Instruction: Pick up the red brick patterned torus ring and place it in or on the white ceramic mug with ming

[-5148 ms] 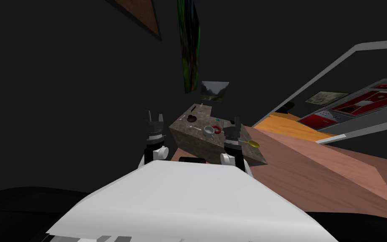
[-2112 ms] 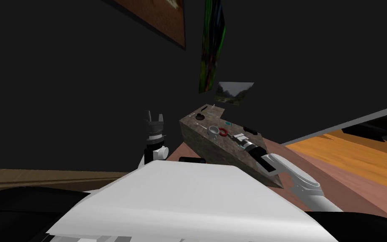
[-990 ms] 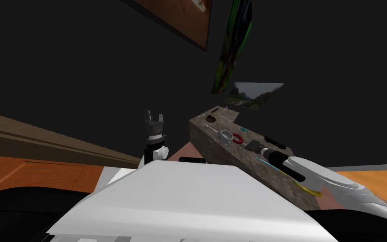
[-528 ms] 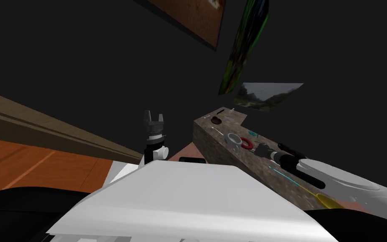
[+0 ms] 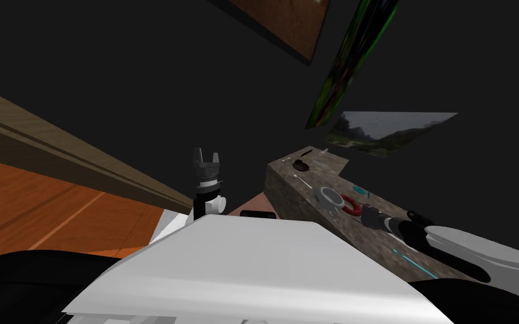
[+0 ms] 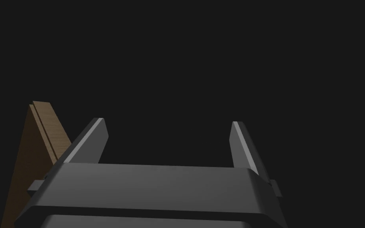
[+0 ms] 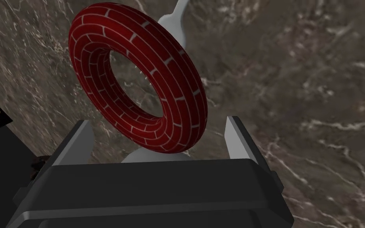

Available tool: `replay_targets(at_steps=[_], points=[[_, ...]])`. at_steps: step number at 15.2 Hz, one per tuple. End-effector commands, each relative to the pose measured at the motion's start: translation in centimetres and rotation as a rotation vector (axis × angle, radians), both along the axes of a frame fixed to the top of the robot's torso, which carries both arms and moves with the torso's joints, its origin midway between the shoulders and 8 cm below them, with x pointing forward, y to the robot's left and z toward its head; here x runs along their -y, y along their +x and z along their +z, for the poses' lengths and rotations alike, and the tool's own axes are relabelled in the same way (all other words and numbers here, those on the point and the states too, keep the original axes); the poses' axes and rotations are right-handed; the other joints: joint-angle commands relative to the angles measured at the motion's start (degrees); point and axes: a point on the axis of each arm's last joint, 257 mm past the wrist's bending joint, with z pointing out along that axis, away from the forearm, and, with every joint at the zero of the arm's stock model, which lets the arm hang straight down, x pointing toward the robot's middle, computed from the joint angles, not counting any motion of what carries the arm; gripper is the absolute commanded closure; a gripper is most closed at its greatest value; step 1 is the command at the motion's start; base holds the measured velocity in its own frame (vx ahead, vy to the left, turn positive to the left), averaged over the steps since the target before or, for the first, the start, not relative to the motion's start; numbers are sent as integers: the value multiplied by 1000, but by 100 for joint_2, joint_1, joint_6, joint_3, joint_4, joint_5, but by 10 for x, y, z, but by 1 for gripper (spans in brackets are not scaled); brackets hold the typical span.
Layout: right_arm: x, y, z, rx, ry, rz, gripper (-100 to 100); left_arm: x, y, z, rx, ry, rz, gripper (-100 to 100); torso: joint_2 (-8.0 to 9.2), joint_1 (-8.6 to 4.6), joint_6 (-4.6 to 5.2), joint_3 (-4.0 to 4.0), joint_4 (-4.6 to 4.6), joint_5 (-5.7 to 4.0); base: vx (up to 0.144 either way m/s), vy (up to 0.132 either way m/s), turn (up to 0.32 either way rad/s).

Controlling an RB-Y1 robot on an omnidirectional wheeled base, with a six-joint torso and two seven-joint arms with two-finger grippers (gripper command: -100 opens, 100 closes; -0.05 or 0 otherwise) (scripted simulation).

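Observation:
The red brick-patterned ring lies on a brown marble counter, partly over a grey spoon. My right gripper is open, and the ring's near rim sits between its two fingers without either pressing on it. In the head view the ring lies right beside the white mug, on the side toward my right gripper. My left gripper is held up left of the counter, and the left wrist view shows that gripper open with nothing in it.
Small things lie along the counter: a dark round piece at the far end, teal bits past the ring and a teal stick under my right forearm. A wooden ledge and orange panels are on the left.
My view has swung, so the counter has slid right and the wooden ledge and orange panels have come in at left. My right arm has reached out along the counter to the ring.

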Motion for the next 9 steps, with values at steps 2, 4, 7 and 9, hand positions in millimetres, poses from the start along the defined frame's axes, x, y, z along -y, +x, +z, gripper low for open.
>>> replay_targets(at_steps=[2, 4, 7, 9], points=[[1, -12, -7, -33, -5, 3, -100, 0, 0, 0, 0, 0, 0, 0, 0, -4, 1, 0, 0, 0, 64, 39, 69], [1, -25, -21, -34, -3, -21, -100, 0, 0, 0, 0, 0, 0, 0, 16, -23, 0, 9, 3, -5, 15, -26, 149], [1, -27, -24, -33, -1, -27, -100, 0, 0, 0, 0, 0, 0, 0, 33, -56, 3, 19, 8, -13, -4, -58, 97], [1, -28, -24, -33, -2, -28, 100, 0, 0, 0, 0, 0, 0, 0, 36, -44, 4, 21, 9, -10, -3, -9, -8]])
